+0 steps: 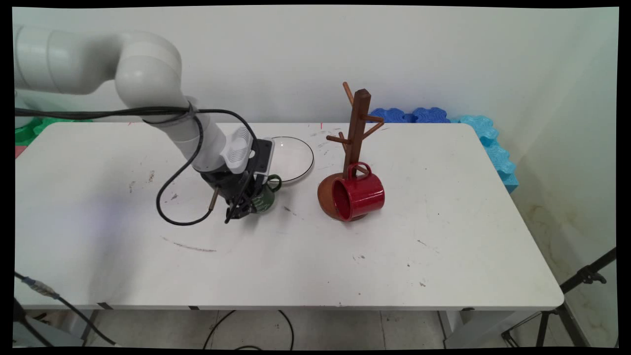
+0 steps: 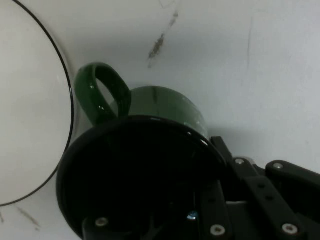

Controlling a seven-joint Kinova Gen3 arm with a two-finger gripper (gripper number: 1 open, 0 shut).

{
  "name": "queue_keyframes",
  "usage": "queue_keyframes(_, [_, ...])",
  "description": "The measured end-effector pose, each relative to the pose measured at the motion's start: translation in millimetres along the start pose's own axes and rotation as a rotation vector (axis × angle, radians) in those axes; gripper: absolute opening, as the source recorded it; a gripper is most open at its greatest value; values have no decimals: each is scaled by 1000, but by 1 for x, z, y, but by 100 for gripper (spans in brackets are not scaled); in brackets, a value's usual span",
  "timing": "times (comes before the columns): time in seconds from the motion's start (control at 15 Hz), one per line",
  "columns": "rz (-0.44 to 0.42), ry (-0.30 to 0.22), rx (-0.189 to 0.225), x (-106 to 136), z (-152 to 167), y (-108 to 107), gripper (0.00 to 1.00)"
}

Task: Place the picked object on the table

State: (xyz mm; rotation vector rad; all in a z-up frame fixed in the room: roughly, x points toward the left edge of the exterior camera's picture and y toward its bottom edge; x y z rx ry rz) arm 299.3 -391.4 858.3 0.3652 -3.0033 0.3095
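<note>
The claw [image 1: 245, 206] is seen low over the white table [image 1: 443, 236], one finger inside a green mug [image 1: 265, 197] and the other outside, so the rim appears to be gripped, though the closure cannot be fully confirmed. The mug is seen standing on the table just beside a white plate [image 1: 294, 159]. Well apart to the right, a red mug [image 1: 359, 194] is hung on a wooden mug tree [image 1: 356, 129], and nothing is seen between.

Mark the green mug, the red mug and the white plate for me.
green mug [image 2: 170, 107], hand view, on its outer side wall below the handle.
red mug [image 1: 367, 193], main view, on its side wall.
white plate [image 1: 296, 158], main view, on its bare centre.
</note>
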Motion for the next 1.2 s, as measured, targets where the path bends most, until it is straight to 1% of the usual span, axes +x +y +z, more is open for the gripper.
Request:
queue_keyframes(0.53, [9,-16,-29,5,18,-12,0])
queue_keyframes(0.6, [9,-15,-31,6,20,-12,100])
queue_keyframes(1.0, [11,5,-46,12,25,-13,100])
queue_keyframes(1.2, [-8,32,-48,16,20,-12,100])
